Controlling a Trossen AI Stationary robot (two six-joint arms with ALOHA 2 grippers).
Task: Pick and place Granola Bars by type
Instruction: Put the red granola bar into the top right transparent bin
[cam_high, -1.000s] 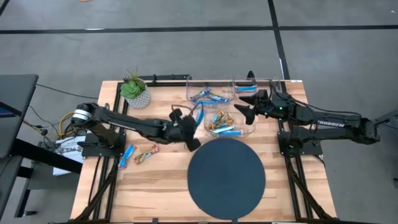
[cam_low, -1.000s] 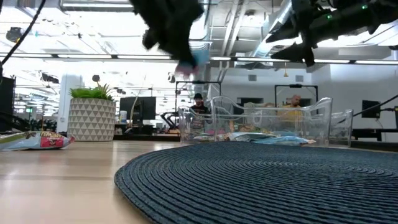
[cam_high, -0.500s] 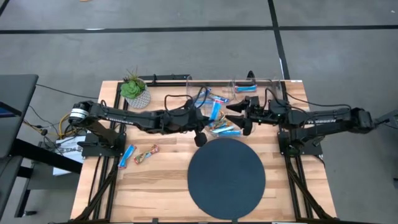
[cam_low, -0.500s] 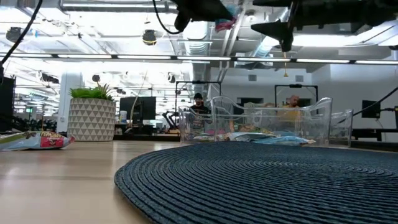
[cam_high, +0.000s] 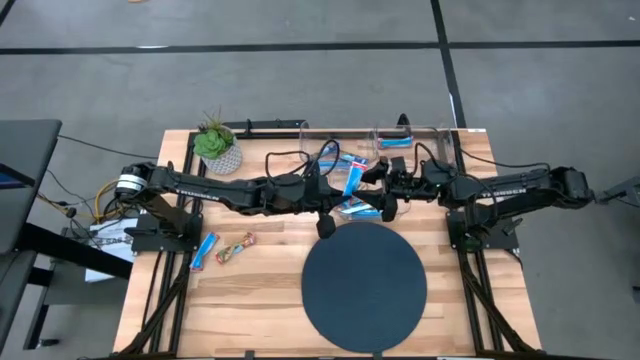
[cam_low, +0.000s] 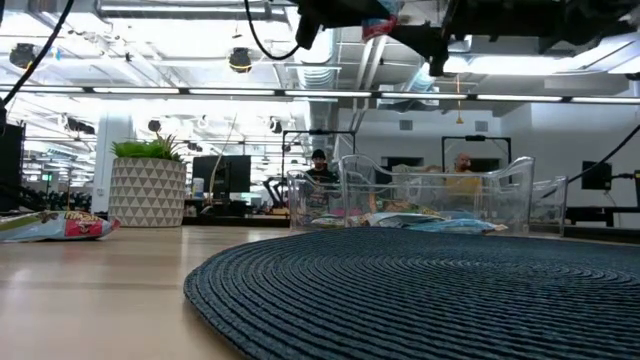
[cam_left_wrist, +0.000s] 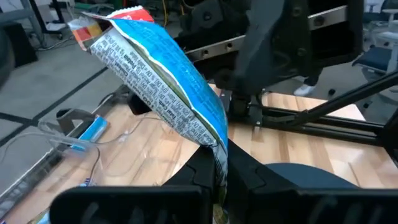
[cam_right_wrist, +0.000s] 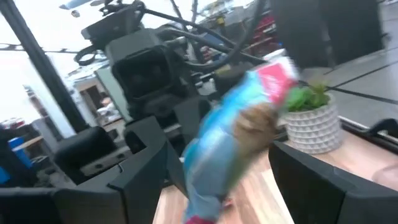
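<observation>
My left gripper (cam_high: 336, 190) is shut on a blue-white-red granola bar (cam_high: 350, 177), held high above the clear bins (cam_high: 340, 160). In the left wrist view the bar (cam_left_wrist: 161, 68) rises from the fingers with its red end farthest away. My right gripper (cam_high: 381, 190) is open and faces the left one. Its fingers stand on either side of the bar (cam_right_wrist: 230, 137). A light-blue bar (cam_high: 205, 250) and a brown-orange bar (cam_high: 235, 247) lie flat on the table's left side. Several more bars lie inside the bins. My left gripper pinches the bar's near end (cam_left_wrist: 217, 146) between its two fingers, coming level from the table's left. The bar is lifted clear, and its free red end (cam_left_wrist: 118, 15) points up and toward the table's far side. Whether my right gripper touches the bar, I cannot tell.
A round dark woven mat (cam_high: 365, 285) covers the near middle of the table. A potted plant (cam_high: 218, 148) stands at the far left. A second clear bin (cam_high: 405, 140) sits at the far right. Bare wood (cam_high: 260, 300) shows left of the mat.
My left gripper has risen and moved toward the table's right and far side, carrying the bar up over the bins. The bar has swung to point up and toward the table's far side. My right gripper has moved toward the table's left until its open fingers flank the bar.
</observation>
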